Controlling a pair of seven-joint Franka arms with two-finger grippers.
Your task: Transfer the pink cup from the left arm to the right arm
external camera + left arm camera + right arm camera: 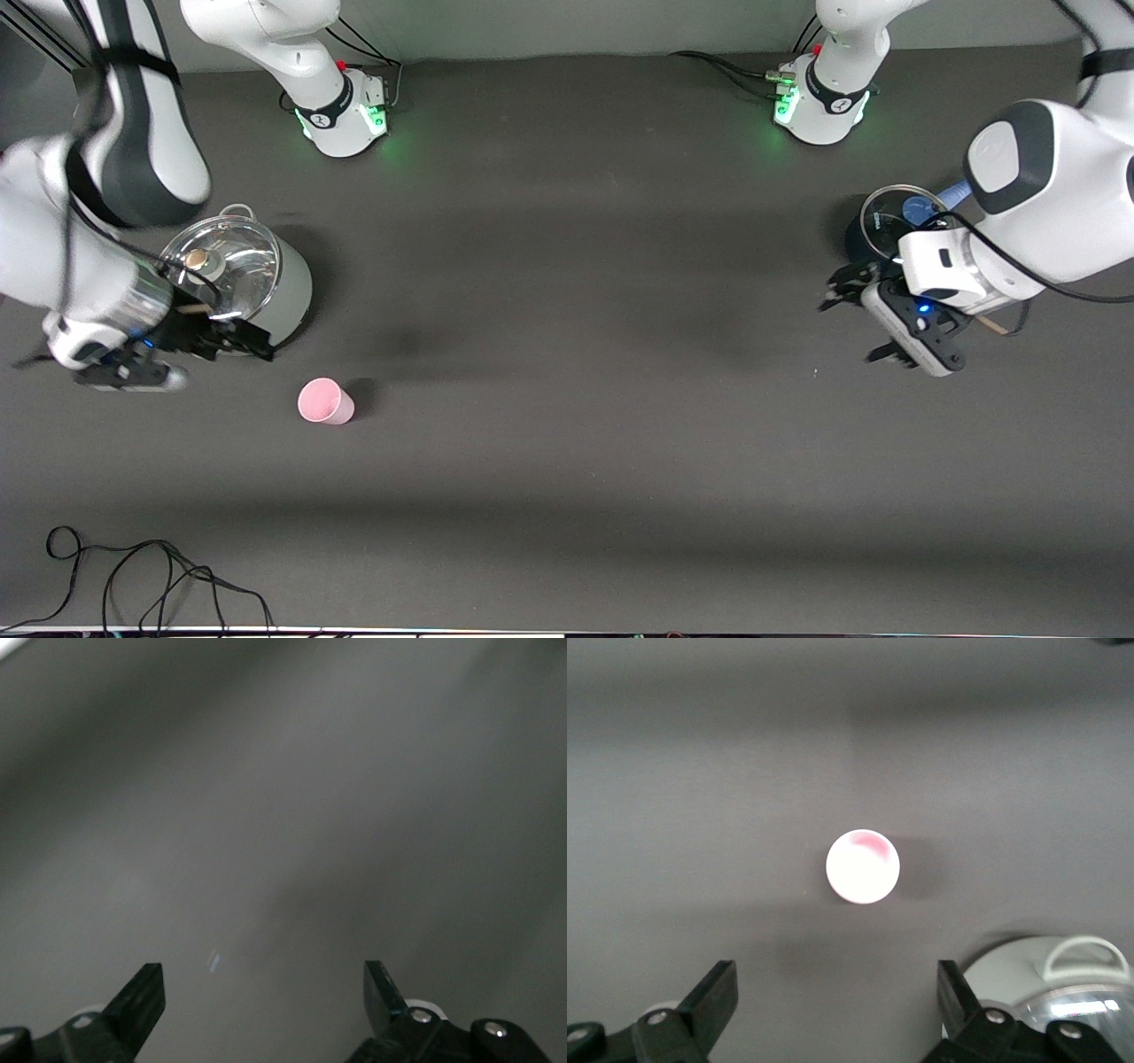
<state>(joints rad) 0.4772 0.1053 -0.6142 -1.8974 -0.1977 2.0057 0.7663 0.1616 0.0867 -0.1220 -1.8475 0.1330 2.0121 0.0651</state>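
The pink cup [325, 400] stands alone on the dark table toward the right arm's end, a little nearer to the front camera than the grey pot [288, 288]. Nothing touches it. My right gripper [239, 341] hangs open and empty beside the pot, a short way from the cup. In the right wrist view the cup [863, 866] lies apart from the open right gripper [837, 979], its mouth facing the camera. My left gripper [858, 323] moves open and empty over the table at the left arm's end. The left wrist view holds only bare table past the open left gripper [264, 979].
The grey pot carries a glass lid [221, 266] with a knob, and its lid rim [1063, 979] shows in the right wrist view. A dark pot with a glass lid [890, 221] sits under the left arm. A black cable [133, 576] lies at the table's front edge.
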